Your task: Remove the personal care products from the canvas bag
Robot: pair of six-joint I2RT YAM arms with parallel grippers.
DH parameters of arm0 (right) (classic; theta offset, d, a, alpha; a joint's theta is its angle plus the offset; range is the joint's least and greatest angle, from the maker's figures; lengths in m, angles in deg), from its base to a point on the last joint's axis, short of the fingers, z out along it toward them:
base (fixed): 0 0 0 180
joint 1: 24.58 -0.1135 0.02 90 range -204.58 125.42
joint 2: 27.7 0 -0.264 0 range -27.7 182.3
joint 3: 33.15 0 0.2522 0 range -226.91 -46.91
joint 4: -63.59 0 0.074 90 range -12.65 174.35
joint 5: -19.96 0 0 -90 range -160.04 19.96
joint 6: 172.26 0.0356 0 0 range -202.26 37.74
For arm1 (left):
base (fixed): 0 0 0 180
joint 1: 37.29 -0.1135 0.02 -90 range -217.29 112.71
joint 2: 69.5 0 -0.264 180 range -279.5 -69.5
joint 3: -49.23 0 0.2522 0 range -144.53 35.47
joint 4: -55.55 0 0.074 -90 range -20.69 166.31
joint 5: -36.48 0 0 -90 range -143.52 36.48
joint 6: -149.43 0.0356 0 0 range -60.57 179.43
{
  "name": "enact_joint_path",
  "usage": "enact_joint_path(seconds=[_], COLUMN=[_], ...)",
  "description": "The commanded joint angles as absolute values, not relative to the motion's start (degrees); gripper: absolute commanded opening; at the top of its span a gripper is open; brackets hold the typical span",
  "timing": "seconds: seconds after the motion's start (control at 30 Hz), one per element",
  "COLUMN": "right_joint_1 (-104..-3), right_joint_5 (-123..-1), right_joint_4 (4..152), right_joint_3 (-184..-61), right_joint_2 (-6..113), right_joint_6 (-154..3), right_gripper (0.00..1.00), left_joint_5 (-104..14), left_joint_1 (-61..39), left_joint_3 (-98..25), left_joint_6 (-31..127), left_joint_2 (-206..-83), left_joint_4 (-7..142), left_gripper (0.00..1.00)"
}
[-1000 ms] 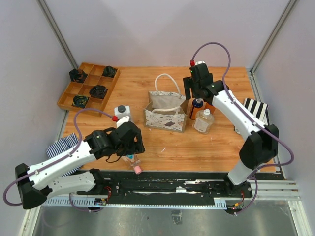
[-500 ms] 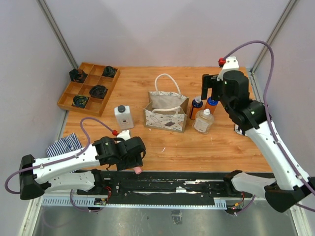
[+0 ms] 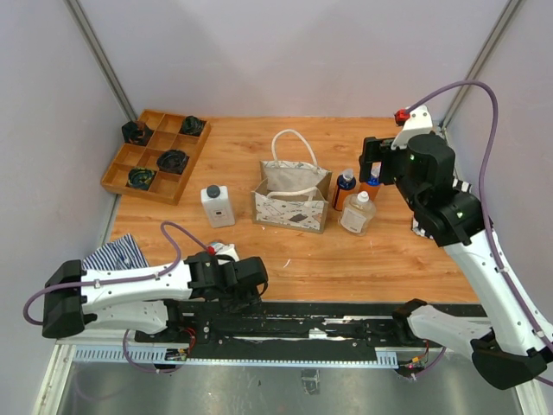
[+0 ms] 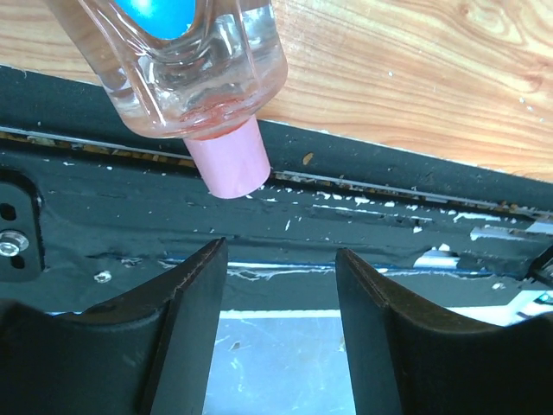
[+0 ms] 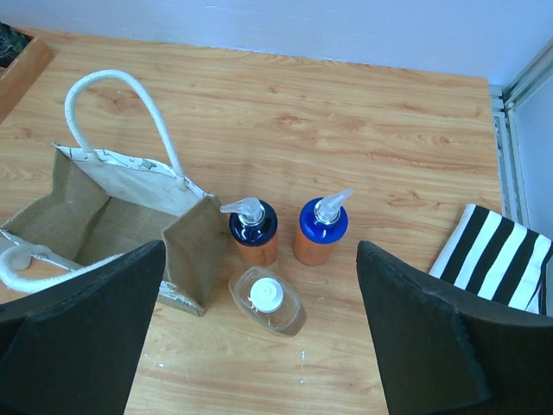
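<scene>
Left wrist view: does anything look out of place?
Yes. The pink-capped bottle lies on its side at the table's near edge, its cap over the black rail. The open left tool isn't holding it.

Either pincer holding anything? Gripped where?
Nothing held. Left pincer is open short of the pink-capped bottle; right pincer is open above the table.

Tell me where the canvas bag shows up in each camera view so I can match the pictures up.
Top external: the canvas bag stands near the centre of the picture, a little above the middle.
Left wrist: not in it.
Right wrist: the canvas bag fills the left side, open and seen from above.
Shared landmark: the clear white-capped bottle, just right of the bag in both of those views.
</scene>
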State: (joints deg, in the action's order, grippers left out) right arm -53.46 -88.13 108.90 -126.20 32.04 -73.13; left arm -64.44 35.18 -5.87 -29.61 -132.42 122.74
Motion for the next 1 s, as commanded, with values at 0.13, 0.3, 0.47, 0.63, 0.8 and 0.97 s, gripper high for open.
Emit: enact_joint_path(seconds=[0.13,0.3,0.47,0.63,0.8,0.97], right_joint_1=[-54.0,-54.0,-54.0,-54.0,-54.0,-54.0], right_joint_5=[-87.2,-87.0,-86.5,-86.5,-87.1,-87.8], right_joint_4=[108.8,108.7,109.0,109.3,109.5,110.2], right_joint_3=[-124.8,-124.4,-124.0,-124.1,-124.3,-124.6], right_joint_2=[29.0,28.1,27.2,26.2,25.2,24.1], right_joint_6=[-74.0,-73.9,-73.9,-73.9,-74.1,-74.5], right_gripper=[0.93,0.94,0.95,0.95,0.97,0.97], left_joint_5=[-67.1,-67.3,-71.9,-75.9,-74.9,-75.1], left_joint_1=[35.7,35.7,35.7,35.6,35.6,35.6], left_joint_3=[-2.4,0.0,1.3,1.6,2.2,1.7], left_joint_6=[-35.1,-38.1,-40.1,-40.8,-39.6,-38.7], left_joint_2=[-133.9,-133.7,-132.0,-133.8,-138.1,-140.9], left_joint_4=[120.6,119.0,118.3,118.4,115.1,113.9], left_gripper=[0.54,0.53,0.52,0.51,0.49,0.29])
